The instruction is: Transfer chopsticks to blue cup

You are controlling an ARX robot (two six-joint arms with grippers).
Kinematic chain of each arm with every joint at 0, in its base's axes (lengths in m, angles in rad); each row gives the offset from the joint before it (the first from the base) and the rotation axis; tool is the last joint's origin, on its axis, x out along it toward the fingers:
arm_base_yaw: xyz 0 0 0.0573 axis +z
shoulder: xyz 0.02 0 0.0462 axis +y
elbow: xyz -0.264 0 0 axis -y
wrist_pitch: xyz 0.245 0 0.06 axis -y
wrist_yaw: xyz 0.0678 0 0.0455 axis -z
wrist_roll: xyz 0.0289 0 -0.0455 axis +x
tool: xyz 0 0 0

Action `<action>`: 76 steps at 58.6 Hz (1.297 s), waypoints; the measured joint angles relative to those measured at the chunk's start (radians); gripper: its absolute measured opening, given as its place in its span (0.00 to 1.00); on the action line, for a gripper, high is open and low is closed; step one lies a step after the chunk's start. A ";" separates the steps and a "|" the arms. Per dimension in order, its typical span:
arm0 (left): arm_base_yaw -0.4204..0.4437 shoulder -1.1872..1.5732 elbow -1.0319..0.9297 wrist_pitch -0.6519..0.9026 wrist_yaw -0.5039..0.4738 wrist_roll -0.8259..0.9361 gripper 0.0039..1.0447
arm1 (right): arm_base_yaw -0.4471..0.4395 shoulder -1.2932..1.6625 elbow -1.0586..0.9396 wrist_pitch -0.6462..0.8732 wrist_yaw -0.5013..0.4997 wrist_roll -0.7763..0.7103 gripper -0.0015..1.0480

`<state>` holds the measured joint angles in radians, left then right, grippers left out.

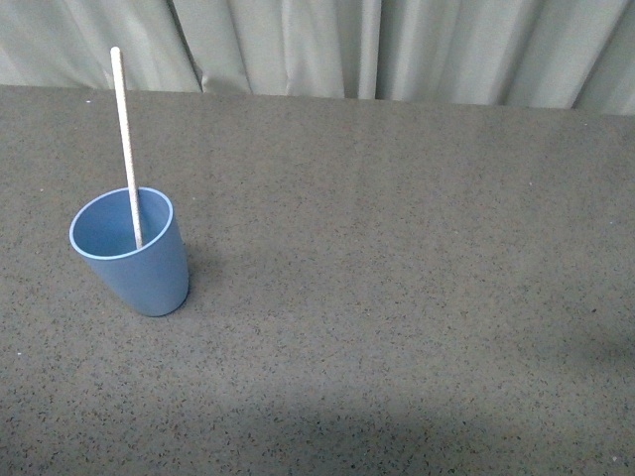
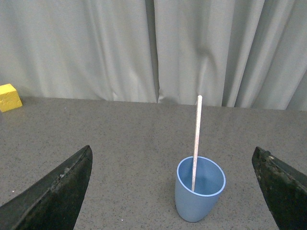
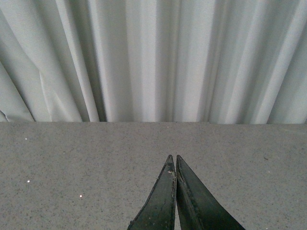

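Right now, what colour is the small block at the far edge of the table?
Yellow. The small block shows only in the left wrist view, near the curtain.

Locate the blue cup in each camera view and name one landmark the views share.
Front view: the blue cup stands on the table at the left, the chopsticks standing in it.
Left wrist view: the cup sits low and right of centre, between the open left gripper's fingers.
Right wrist view: not in it; only the shut right gripper.
Shared landmark: the grey curtain behind the table.
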<state>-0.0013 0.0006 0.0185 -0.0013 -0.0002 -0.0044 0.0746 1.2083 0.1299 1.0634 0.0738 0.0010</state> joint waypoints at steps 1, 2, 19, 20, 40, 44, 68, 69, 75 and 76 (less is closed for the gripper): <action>0.000 0.000 0.000 0.000 0.000 0.000 0.94 | -0.003 -0.015 -0.006 -0.008 -0.005 0.000 0.01; 0.000 0.000 0.000 0.000 0.000 0.000 0.94 | -0.015 -0.029 -0.013 -0.018 -0.024 0.000 0.01; 0.000 0.000 0.000 0.000 0.000 0.000 0.94 | -0.072 -0.266 -0.083 -0.184 -0.071 -0.001 0.01; 0.000 0.000 0.000 0.000 0.000 0.000 0.94 | -0.072 -0.280 -0.087 -0.195 -0.071 0.000 0.01; 0.000 0.000 0.000 0.000 0.000 0.000 0.94 | -0.072 -0.527 -0.121 -0.404 -0.072 -0.001 0.01; 0.000 0.000 0.000 0.000 0.000 0.000 0.94 | -0.072 -0.578 -0.122 -0.448 -0.072 -0.001 0.01; 0.000 0.000 0.000 0.000 0.000 0.000 0.94 | -0.073 -0.822 -0.126 -0.676 -0.073 -0.001 0.01; 0.000 0.000 0.000 0.000 0.000 0.000 0.94 | -0.073 -0.831 -0.126 -0.685 -0.073 -0.001 0.01; 0.000 0.000 0.000 0.000 0.000 0.000 0.94 | -0.073 -0.878 -0.126 -0.730 -0.073 0.000 0.01; 0.000 0.000 0.000 0.000 0.000 0.000 0.94 | -0.073 -0.882 -0.126 -0.734 -0.073 -0.001 0.01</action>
<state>-0.0013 0.0006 0.0185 -0.0013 -0.0002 -0.0044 0.0017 0.3264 0.0044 0.3290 0.0010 0.0002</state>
